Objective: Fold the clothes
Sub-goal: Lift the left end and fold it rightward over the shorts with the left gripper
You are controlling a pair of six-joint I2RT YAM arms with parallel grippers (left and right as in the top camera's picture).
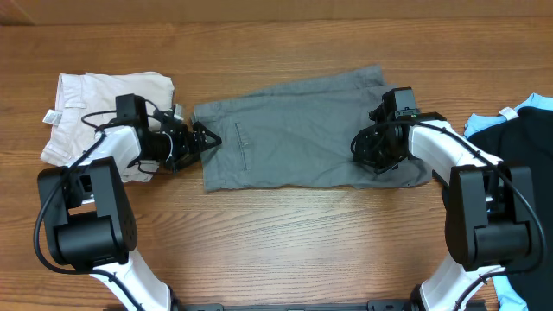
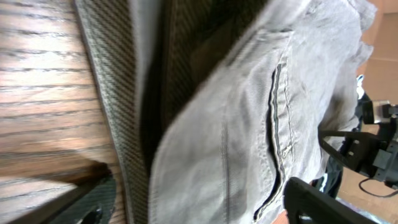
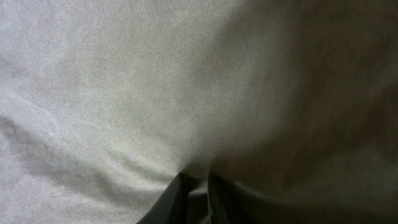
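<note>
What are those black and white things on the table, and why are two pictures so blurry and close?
They are two robot arms with pincher hands. The top picture looks down from above the wooden table. The other two come from little cameras on each wrist, so they sit very near the cloth. In the middle lie grey shorts. The left gripper is at one end of them; the right gripper presses on the other end, its fingers slightly open. Cream shorts lie at the left, a black garment at the right.
</note>
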